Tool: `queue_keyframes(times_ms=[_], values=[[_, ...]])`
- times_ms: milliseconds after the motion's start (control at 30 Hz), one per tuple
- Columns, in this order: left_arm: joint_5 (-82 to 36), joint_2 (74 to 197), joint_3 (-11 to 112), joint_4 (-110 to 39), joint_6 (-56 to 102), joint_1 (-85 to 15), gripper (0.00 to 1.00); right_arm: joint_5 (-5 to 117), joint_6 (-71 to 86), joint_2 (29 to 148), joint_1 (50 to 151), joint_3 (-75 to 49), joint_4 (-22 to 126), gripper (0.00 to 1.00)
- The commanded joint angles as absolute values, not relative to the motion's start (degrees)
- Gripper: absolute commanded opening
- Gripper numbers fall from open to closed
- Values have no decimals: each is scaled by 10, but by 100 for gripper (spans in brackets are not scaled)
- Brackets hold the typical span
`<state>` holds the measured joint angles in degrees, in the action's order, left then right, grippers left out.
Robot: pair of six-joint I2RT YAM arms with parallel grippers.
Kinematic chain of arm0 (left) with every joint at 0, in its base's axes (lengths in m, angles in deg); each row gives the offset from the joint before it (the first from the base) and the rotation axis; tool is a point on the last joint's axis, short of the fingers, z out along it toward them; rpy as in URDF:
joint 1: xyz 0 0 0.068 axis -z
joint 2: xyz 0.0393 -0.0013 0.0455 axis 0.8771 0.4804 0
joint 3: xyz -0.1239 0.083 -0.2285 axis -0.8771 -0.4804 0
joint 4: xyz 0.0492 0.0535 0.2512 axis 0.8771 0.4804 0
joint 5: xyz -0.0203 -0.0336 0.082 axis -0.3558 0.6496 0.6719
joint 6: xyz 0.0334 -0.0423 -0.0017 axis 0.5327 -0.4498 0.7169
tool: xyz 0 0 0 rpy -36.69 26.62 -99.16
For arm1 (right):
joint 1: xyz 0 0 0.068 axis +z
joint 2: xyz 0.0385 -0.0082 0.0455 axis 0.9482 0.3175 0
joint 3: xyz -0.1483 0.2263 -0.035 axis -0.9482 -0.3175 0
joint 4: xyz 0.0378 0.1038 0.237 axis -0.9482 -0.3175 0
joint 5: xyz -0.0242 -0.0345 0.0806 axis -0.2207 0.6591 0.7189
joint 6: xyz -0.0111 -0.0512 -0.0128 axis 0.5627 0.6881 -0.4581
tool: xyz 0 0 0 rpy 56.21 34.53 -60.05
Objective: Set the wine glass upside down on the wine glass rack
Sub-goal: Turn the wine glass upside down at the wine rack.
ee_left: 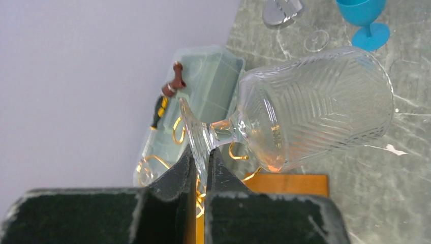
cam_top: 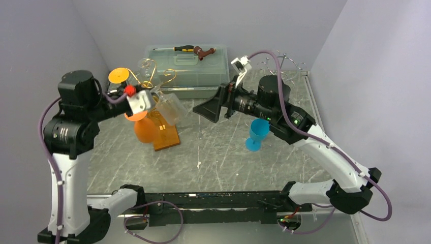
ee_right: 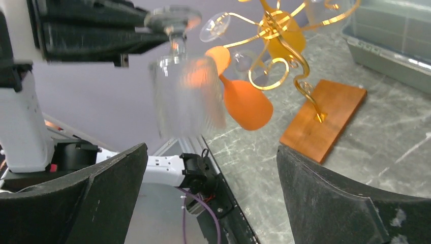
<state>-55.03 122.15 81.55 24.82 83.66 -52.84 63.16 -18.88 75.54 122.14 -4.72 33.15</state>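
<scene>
Gripping the glass [ee_left: 315, 107] by its foot, left claw [ee_left: 202, 158] should hand it to the right claw; right claw [ee_right: 211, 168] gapes wide.

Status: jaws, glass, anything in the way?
Left gripper jaws shut on clear wine glass foot. Right gripper jaws open, empty. Orange wine glass hanging on rack, close by.

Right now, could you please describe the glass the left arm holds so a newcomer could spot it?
Find the gold wire rack left of the table's middle. Beside it the left jaws pinch a glass by its foot. Unlike the hanging orange glass and standing blue glass, it is clear and ribbed.
</scene>
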Motion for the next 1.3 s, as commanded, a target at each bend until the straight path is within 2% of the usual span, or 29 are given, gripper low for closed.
queue_keyframes(times_ms=[0,200,433,800,867,1033,1067,1133,1200,1233,1267], values=[[-659,1178,800,172,990,-528,0,702,-133,812,1218,43,302,100],[-688,1142,756,122,1052,-528,0,811,-120,865,1230,29,424,100],[-705,1132,742,160,1136,-528,0,836,-72,888,1268,20,495,100],[-722,1126,736,157,1154,-528,0,908,-83,912,1272,-24,570,99],[-727,1125,734,164,1163,-528,0,903,-89,915,1272,-27,582,88],[-726,1122,731,179,1158,-528,0,865,-72,919,1271,-12,566,40],[-724,1125,735,185,1150,-528,7,850,-63,914,1270,-16,563,33],[-714,1130,747,194,1113,-528,33,818,-48,901,1266,-28,557,20],[-698,1136,757,193,1059,-528,52,791,-41,884,1257,-49,556,14],[-690,1139,763,196,1035,-528,68,783,-40,875,1250,-61,559,13],[-680,1143,770,201,1008,-528,78,777,-40,866,1242,-74,560,13]])
